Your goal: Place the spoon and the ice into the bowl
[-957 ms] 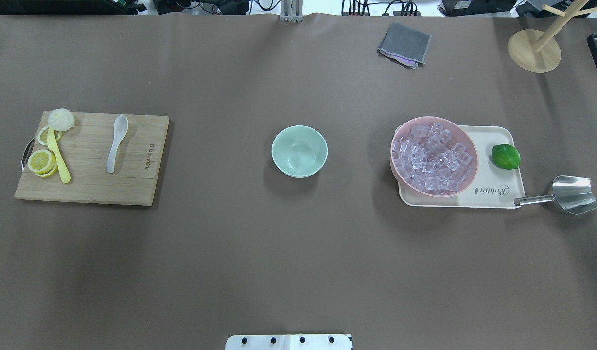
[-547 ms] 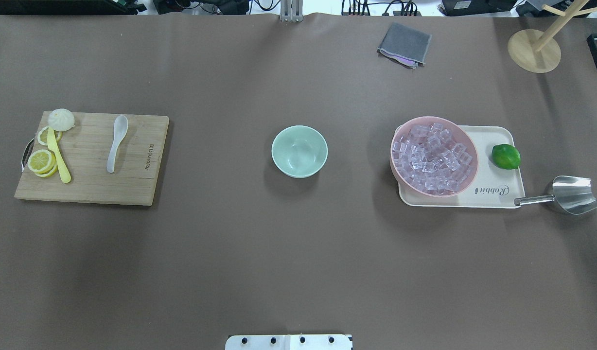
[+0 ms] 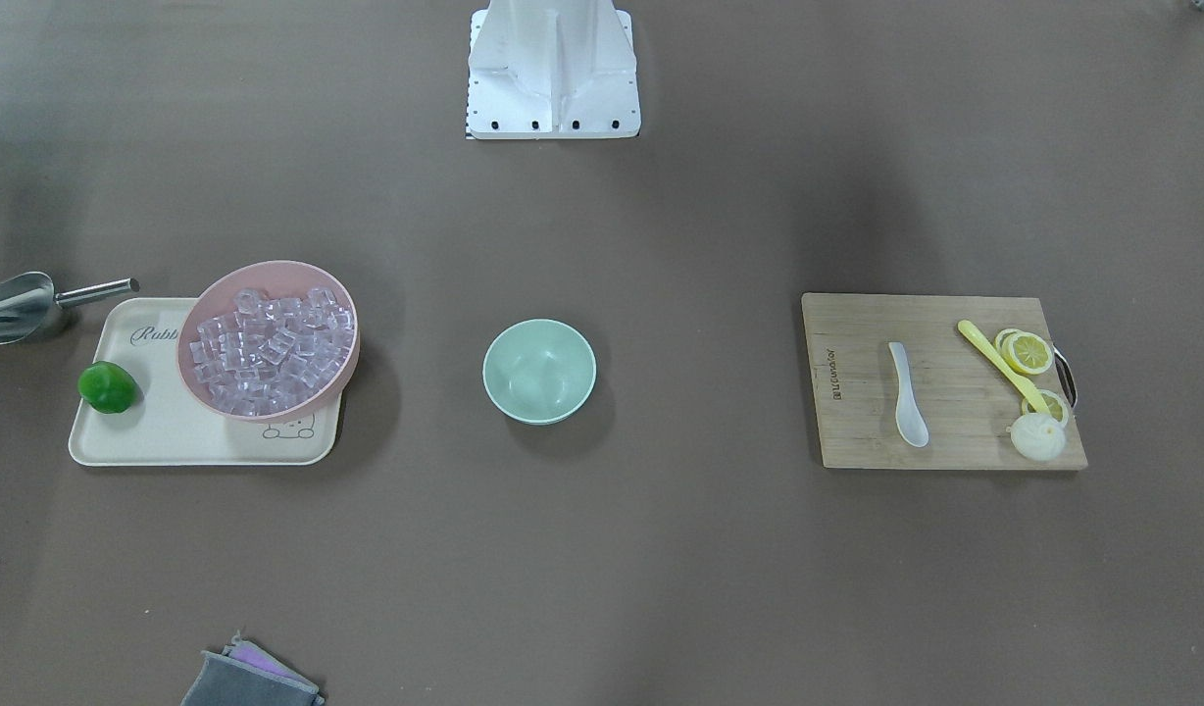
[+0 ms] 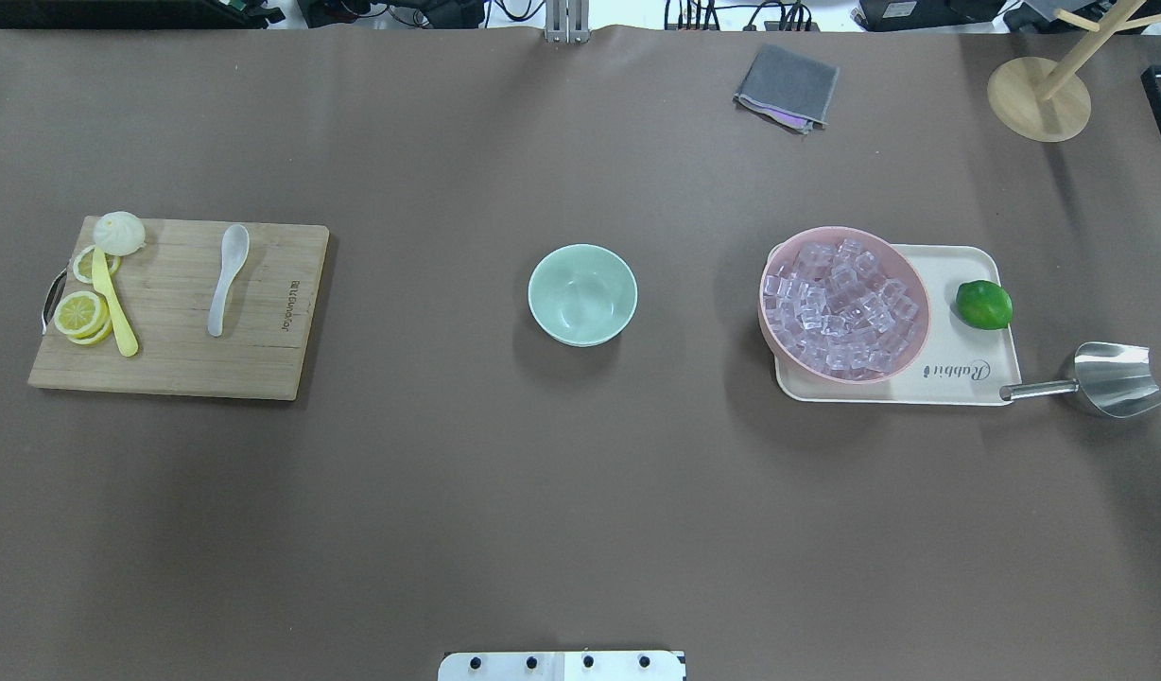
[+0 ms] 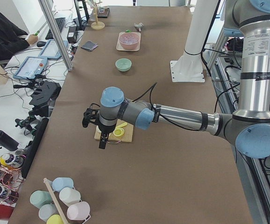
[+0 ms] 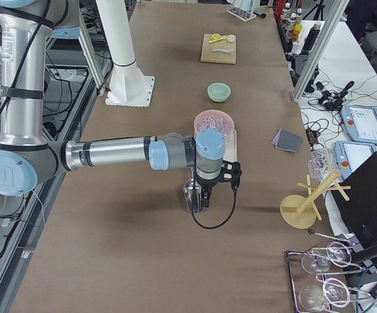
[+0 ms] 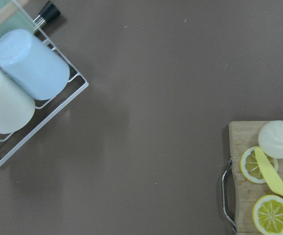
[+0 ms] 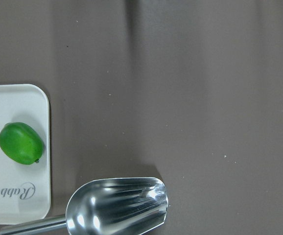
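The bowl (image 4: 581, 293) is unfilled; spoon (image 4: 227, 277) on board (image 4: 174, 322) and ice (image 4: 840, 305) in pink bowl (image 4: 764, 310) are yet to be moved. Whether the left end effector (image 5: 103, 144) or right end effector (image 6: 200, 206) is open cannot be told.

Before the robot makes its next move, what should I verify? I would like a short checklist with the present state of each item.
1. The bowl is upright and empty: ok.
2. The spoon lies free on the cutting board, apart from the yellow utensil: ok.
3. The ice sits uncovered in the pink bowl: ok.
4. The metal scoop lies on the table beside the tray: ok.
5. The left gripper is open: cannot tell, side view only.
6. The right gripper is open: cannot tell, side view only.
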Motion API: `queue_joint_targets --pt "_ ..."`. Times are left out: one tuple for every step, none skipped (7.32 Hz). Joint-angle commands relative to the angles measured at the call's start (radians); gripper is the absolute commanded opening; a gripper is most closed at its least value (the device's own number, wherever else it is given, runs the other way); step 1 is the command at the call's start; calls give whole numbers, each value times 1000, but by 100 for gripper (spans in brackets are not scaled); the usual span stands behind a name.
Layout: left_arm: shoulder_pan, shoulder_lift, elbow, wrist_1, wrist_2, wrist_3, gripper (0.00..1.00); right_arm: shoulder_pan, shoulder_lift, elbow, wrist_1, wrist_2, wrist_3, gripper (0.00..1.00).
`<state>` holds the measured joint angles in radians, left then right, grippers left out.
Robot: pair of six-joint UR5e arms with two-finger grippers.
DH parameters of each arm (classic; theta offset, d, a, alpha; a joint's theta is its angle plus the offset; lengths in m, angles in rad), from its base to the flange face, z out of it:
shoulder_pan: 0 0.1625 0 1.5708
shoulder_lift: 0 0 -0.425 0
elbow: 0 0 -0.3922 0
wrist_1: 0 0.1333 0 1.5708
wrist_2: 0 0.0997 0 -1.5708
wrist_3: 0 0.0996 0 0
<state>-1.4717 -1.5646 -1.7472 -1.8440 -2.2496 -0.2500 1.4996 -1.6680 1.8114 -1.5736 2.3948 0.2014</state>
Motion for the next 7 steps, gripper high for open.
queue_joint_targets --pt "112 -69 -14 -59 -4 -26 98 -13 60 -4 3 3 -2 100" --pt "154 -101 -12 -67 -4 -158 98 -31 112 -9 1 -17 -3 100" --pt "207 -161 -24 -58 -4 -225 98 -50 123 -7 1 -2 -4 100" --pt "278 -198 -9 -54 17 -244 98 -80 129 -14 1 -11 1 100" --pt "316 -215 14 -54 30 -305 98 -90 157 -50 1 -2 0 100" --pt "341 -233 14 -52 33 -343 98 -90 155 -52 1 9 1 100" --pt "390 -236 14 -60 80 -438 98 -90 155 -53 1 27 1 100"
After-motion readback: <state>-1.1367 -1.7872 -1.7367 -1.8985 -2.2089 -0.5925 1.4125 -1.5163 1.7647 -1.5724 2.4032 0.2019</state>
